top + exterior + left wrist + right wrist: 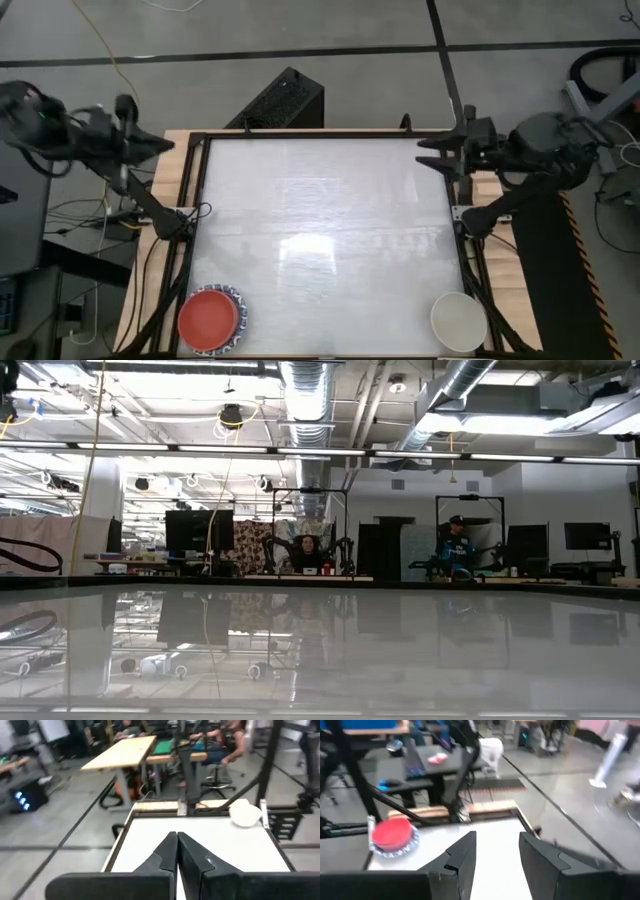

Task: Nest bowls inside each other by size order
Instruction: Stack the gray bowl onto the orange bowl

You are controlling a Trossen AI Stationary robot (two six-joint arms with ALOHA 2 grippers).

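Note:
A red bowl (pixel 207 318) sits nested in a blue-and-white patterned bowl (pixel 236 303) at the table's near left corner; the right wrist view shows the same red bowl (pixel 391 831) and patterned rim (pixel 408 846). A plain cream-white bowl (pixel 458 320) stands alone on the table at the near right corner and also shows in the left wrist view (pixel 245 813). My left gripper (pixel 168 145) hangs shut above the far left corner, fingers (pixel 176 842) together and nothing between them. My right gripper (pixel 424 155) hangs open above the far right corner, its fingers (pixel 495 851) pointing over the table. Both are far from the bowls.
The white tabletop is ringed by a black frame (pixel 320 134). A black box (pixel 285 98) stands on the floor beyond the far edge. The room beyond the table holds desks and seated people (pixel 308 552).

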